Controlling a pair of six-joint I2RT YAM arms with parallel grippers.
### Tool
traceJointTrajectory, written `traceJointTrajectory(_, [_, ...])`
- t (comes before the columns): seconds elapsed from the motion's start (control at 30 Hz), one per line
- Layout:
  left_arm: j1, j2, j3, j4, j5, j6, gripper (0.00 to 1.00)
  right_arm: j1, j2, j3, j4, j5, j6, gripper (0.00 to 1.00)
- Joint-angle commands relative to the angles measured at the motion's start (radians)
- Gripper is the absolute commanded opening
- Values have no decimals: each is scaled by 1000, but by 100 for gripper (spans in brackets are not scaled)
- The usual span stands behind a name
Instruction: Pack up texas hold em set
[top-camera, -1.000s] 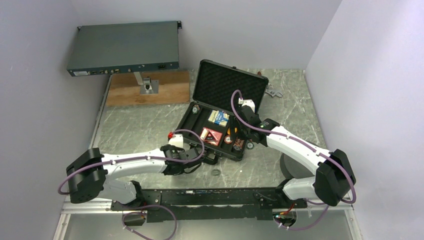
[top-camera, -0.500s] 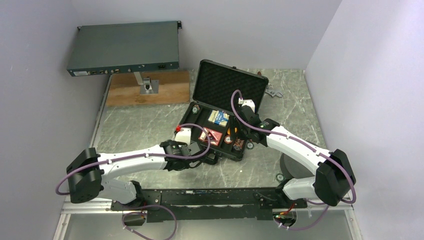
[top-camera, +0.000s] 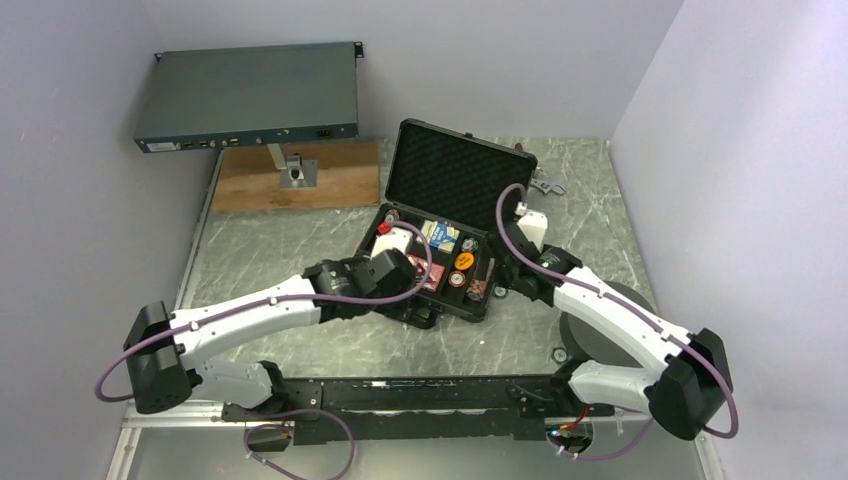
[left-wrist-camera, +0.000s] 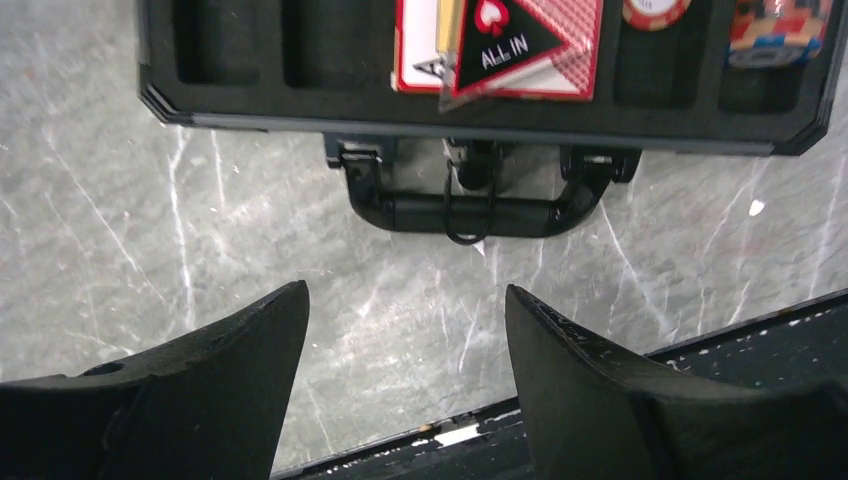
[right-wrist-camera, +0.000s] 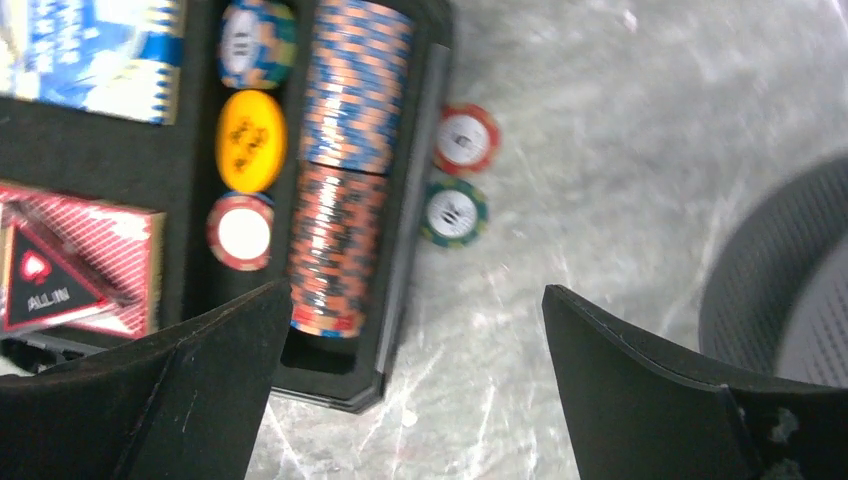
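Observation:
The black case (top-camera: 392, 300) lies open mid-table with its foam-lined lid (top-camera: 455, 170) upright. Inside it are a long row of chips (right-wrist-camera: 345, 150), an orange disc (right-wrist-camera: 250, 140), a blue card deck (right-wrist-camera: 100, 50) and a red deck (left-wrist-camera: 500, 45) under an "ALL IN" triangle. Two loose chips, one red (right-wrist-camera: 466, 138) and one green (right-wrist-camera: 454, 212), lie on the table just right of the case. My left gripper (left-wrist-camera: 405, 290) hangs open and empty above the table in front of the case handle (left-wrist-camera: 470, 205). My right gripper (right-wrist-camera: 416, 290) is open wide over the case's near right corner.
A grey-blue rack box (top-camera: 250, 95) stands on a post over a wooden board (top-camera: 300, 175) at the back left. A metal tool (top-camera: 545, 185) lies behind the case. A dark round pad (right-wrist-camera: 790, 280) sits at the right. The black base rail (left-wrist-camera: 720, 340) runs along the near edge.
My left arm has risen from the table by the handle and swung forward over the case's near left part, its jaws opening. The right arm drew back to the right and opened wider.

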Motion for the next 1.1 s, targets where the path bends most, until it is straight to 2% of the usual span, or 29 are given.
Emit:
traceJointTrajectory(0.0, [122,-100,53,-14,110,191,78,-25,-84,-28,-272,141,408,100])
traceJointTrajectory(0.13, [234,-200,48,-45,169,302,79,-53,-145,-89,-380,62,650,100])
traceJointTrajectory(0.33, [392,-318,-24,-61,225,408,80,-143,-162,-171,-477,-31,819,100])
traceJointTrajectory(0.47, [480,-370,-86,-45,285,446,80,-259,-154,-203,-510,-51,817,100])
traceJointTrajectory(0.7, [500,-393,-134,-23,300,458,80,-464,-153,-325,-402,-158,697,97])
traceJointTrajectory(0.87, [505,-401,-137,-21,297,459,80,-500,-164,-363,-356,-174,674,92])
traceJointTrajectory(0.97, [505,-400,-137,-23,293,457,80,-513,-174,-389,-333,-193,674,83])
traceJointTrajectory(1.07, [505,-406,-137,-24,288,455,80,-528,-162,-427,-292,-218,672,67])
